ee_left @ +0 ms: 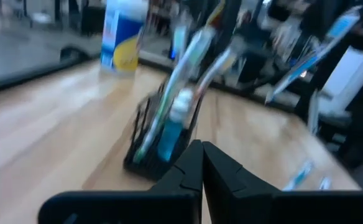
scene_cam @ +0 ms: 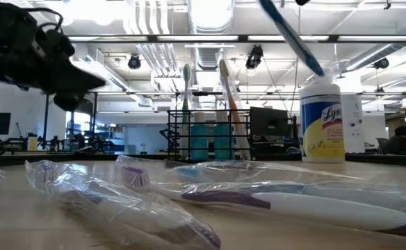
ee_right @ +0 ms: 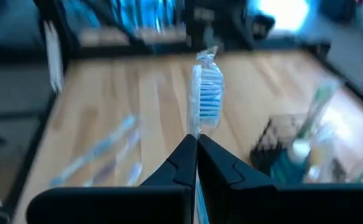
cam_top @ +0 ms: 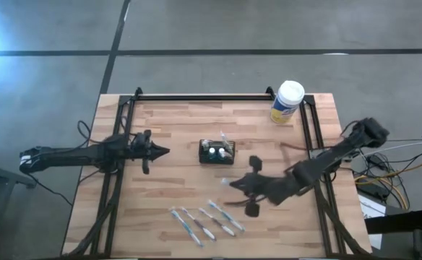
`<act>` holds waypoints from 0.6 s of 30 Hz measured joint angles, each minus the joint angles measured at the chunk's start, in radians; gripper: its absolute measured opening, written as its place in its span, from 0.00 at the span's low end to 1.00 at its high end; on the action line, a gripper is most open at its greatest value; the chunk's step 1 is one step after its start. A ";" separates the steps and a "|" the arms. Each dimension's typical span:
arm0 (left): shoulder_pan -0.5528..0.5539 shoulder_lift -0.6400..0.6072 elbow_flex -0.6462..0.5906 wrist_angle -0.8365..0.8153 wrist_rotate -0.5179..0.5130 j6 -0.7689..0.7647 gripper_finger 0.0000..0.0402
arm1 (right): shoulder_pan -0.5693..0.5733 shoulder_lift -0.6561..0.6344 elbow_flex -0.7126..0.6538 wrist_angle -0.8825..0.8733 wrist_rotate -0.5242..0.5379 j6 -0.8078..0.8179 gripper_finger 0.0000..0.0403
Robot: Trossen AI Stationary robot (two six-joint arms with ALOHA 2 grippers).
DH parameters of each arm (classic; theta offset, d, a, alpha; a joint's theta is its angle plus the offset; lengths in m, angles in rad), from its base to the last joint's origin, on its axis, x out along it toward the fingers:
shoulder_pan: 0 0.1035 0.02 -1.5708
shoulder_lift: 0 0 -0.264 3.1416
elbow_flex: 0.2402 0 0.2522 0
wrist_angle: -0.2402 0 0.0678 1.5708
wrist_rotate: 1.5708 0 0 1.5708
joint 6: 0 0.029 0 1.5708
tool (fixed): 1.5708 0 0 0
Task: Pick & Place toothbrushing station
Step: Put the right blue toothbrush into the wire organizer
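Observation:
The black wire-mesh basket (cam_top: 217,152) stands on its base at the table's middle, with upright toothbrushes and green-white tubes in it; it also shows in the low view (scene_cam: 206,135) and the left wrist view (ee_left: 160,146). Several wrapped toothbrushes (cam_top: 204,220) lie flat near the front edge. My right gripper (cam_top: 234,185) is just near and right of the basket, shut on a wrapped blue toothbrush (ee_right: 207,93). My left gripper (cam_top: 157,152) is shut and empty, left of the basket, pointing at it. My right gripper pinches the wrapped toothbrush between its two fingers just below the bristle head, at the neck (ee_right: 196,127). The blue bristle head sticks out beyond the fingertips. The brush is lifted clear of the table; one end of it (scene_cam: 293,38) slants down above the white-lidded canister in the low view.
A white-lidded, yellow-labelled canister (cam_top: 287,102) stands at the table's far right. Black frame rails (cam_top: 308,137) run along the table's left, right and far sides. Bare wood (cam_top: 175,123) lies between the left gripper and the basket.

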 joint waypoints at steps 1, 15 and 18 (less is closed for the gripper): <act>-0.001 0.000 0.001 0.020 0.007 0.003 0.02 | 0.000 -0.036 -0.045 0.073 0.000 -0.030 0.02; -0.136 0.099 0.088 0.247 0.086 0.089 0.43 | -0.054 -0.157 -0.576 1.060 -0.024 -0.335 0.02; -0.160 0.171 0.135 0.273 0.079 0.128 0.52 | -0.088 -0.094 -0.586 1.184 -0.077 -0.364 0.02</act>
